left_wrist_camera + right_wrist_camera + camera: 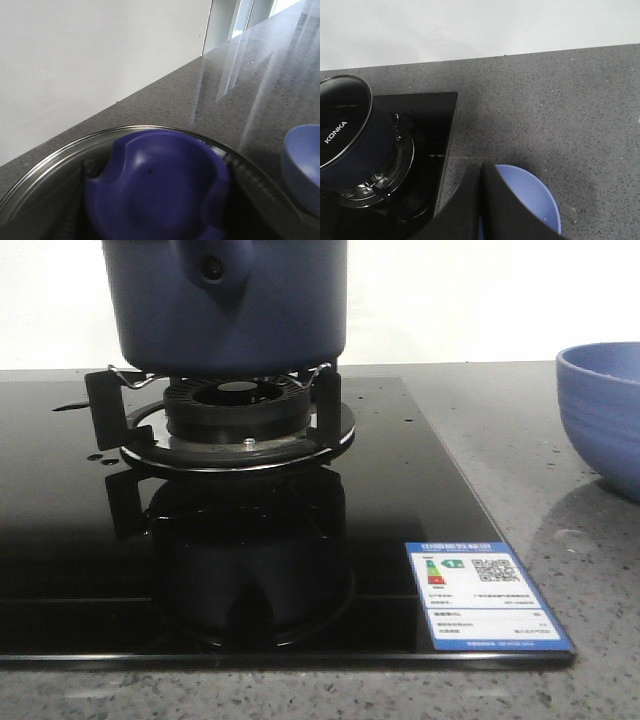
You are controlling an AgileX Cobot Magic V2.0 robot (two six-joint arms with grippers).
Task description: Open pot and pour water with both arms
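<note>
The dark navy pot (270,315) stands on the gas burner (240,405), its handle mount with the rivet hole facing me. It also shows in the right wrist view (367,145), with a glass lid (340,117) marked KONKA on it. In the left wrist view the lid's blue-violet knob (165,190) fills the lower frame inside the lid's metal rim (55,152). My left gripper (157,172) has dark fingers pressed against both sides of the knob. My right gripper (481,169) is shut and empty, hanging over the periwinkle bowl (532,192), away from the pot.
The bowl (605,405) sits on the grey speckled counter (560,540) right of the black glass cooktop (400,490), and it shows in the left wrist view (305,165). A white energy label (485,595) is stuck on the cooktop's front right corner. A white wall runs behind.
</note>
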